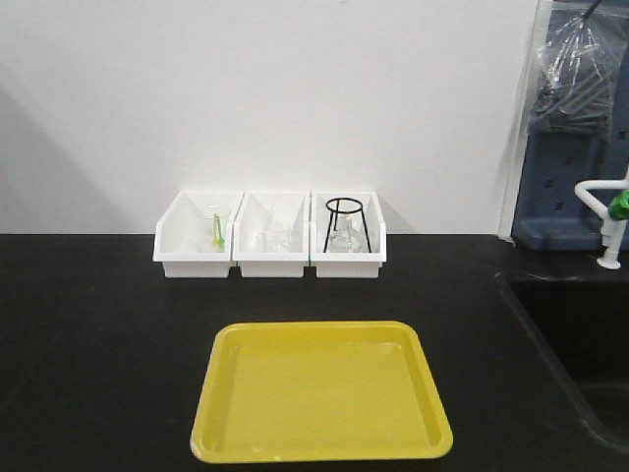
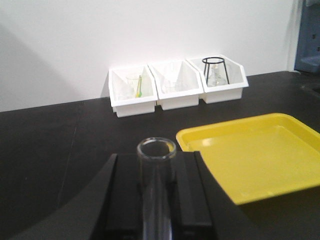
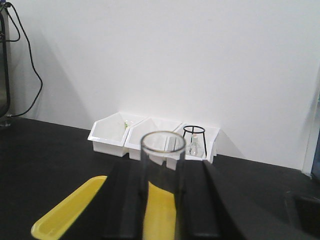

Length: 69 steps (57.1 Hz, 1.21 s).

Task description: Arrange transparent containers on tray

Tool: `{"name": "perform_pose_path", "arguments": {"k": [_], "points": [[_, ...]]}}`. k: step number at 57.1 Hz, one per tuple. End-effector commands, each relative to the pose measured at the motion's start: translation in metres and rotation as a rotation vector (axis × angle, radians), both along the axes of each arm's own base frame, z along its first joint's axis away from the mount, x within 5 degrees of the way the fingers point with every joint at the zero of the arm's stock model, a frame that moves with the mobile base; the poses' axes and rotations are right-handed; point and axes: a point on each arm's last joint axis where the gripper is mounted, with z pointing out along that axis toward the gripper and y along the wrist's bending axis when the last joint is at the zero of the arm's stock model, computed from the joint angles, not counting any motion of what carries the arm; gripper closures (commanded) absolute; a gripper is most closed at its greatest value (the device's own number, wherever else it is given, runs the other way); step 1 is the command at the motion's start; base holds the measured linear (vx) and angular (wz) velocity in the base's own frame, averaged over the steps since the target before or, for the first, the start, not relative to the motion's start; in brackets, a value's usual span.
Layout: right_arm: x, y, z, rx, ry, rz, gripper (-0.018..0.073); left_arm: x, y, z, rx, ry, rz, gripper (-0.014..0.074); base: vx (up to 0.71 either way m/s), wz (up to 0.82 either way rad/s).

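Left and right wrist-mounted views: left jaws clamp a slim clear glass test tube [image 2: 156, 170], right jaws a wider clear glass tube [image 3: 162, 165]; best lay each gently, apart, on the yellow plastic tray [image 1: 324, 393] at the counter's front edge.

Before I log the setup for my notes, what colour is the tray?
Plain yellow; the tray shows best in the exterior front-facing view.
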Motion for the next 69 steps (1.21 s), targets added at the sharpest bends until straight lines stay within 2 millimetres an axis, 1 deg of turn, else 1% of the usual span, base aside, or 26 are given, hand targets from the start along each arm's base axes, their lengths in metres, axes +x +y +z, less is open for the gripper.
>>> {"name": "perform_pose_path", "arguments": {"k": [1,32,69], "points": [[-0.0004,-0.0009,0.0097,0.002,-0.027,-0.008,0.0571,-0.0005,-0.0028,0.0159,-0.025,-0.092,-0.031,0.0597,0.44,0.05],[-0.0004,-0.0009,0.0097,0.002,-0.027,-0.008,0.0571,-0.0005,-0.0028,0.0159,-0.025,-0.092,-0.031,0.0597,0.34,0.01],[-0.0004,-0.0009,0.0097,0.002,-0.027,-0.008,0.0571,-0.0005,-0.0028,0.0159,-0.025,-0.092,-0.031,0.0597,0.06,-0.02]]}}
